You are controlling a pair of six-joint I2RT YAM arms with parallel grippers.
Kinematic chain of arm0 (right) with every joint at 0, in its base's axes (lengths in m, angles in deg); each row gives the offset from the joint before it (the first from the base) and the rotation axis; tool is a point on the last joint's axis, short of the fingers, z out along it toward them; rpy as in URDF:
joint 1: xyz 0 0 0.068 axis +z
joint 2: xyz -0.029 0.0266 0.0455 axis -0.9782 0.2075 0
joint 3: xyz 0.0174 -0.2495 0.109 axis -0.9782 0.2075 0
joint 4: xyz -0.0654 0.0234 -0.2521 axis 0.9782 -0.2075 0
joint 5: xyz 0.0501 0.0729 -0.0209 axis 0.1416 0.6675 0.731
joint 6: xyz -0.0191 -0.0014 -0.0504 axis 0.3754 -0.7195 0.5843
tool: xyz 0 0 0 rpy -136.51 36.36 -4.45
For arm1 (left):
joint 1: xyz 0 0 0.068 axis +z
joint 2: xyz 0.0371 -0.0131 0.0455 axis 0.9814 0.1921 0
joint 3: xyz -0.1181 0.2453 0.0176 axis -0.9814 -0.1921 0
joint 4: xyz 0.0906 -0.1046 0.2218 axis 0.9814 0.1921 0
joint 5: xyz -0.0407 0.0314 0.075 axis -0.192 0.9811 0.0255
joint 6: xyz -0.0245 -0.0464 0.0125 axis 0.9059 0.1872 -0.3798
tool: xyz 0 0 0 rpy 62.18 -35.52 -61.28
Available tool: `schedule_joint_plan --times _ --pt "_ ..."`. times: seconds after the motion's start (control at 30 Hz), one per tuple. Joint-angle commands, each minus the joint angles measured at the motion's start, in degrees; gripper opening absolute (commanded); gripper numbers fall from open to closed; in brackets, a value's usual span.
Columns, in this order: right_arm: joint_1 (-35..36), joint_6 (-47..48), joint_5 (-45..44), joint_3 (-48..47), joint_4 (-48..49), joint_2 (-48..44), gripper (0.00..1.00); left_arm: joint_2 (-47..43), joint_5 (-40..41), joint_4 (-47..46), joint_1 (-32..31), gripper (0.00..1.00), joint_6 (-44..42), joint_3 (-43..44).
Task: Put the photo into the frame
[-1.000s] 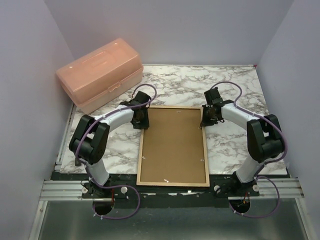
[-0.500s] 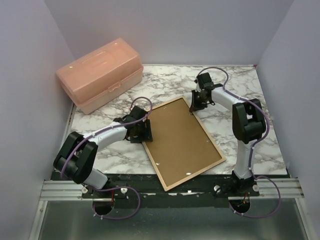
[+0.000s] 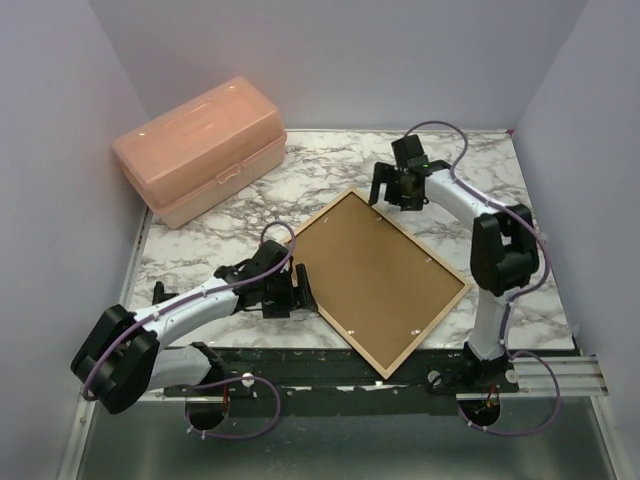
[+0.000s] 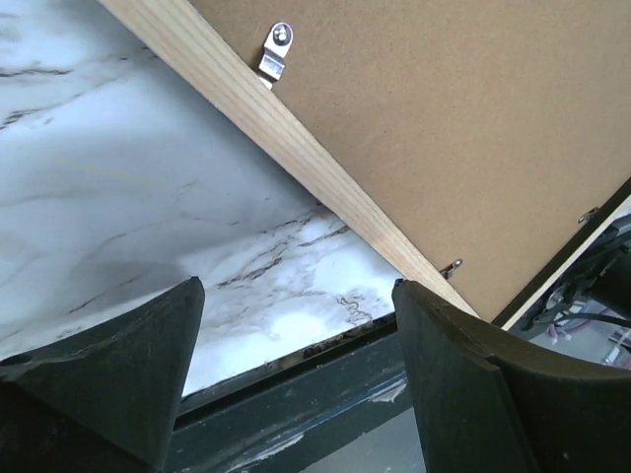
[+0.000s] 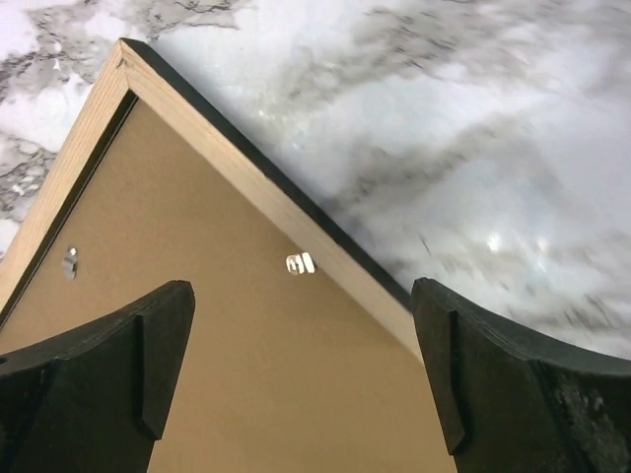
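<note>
Left gripper has its jaws spread wide with nothing between them, hovering just off the frame's left edge. Right gripper is also wide and holding nothing, sitting over the far corner. The frame lies face down on the marble table, brown backing board up. Its long axis runs diagonally from far left to near right, and the near corner hangs over the table's front edge. A pink box sits far left.
</note>
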Motion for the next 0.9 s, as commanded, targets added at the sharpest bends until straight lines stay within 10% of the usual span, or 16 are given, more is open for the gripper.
schedule_joint_plan --times 0.0,0.5,0.87 --pt "-0.1 -5.4 -7.2 6.5 -2.5 -14.0 0.99 -7.3 6.2 5.5 0.0 0.82 0.4 0.4" --pt "-0.4 -27.8 -11.6 38.6 -16.9 -49.1 0.92 -14.3 15.3 11.8 1.3 0.84 -6.6 12.6" --pt "-0.5 -36.2 -9.8 48.2 -22.8 -46.0 0.95 -9.4 10.9 10.2 2.1 0.84 -6.9 16.4"
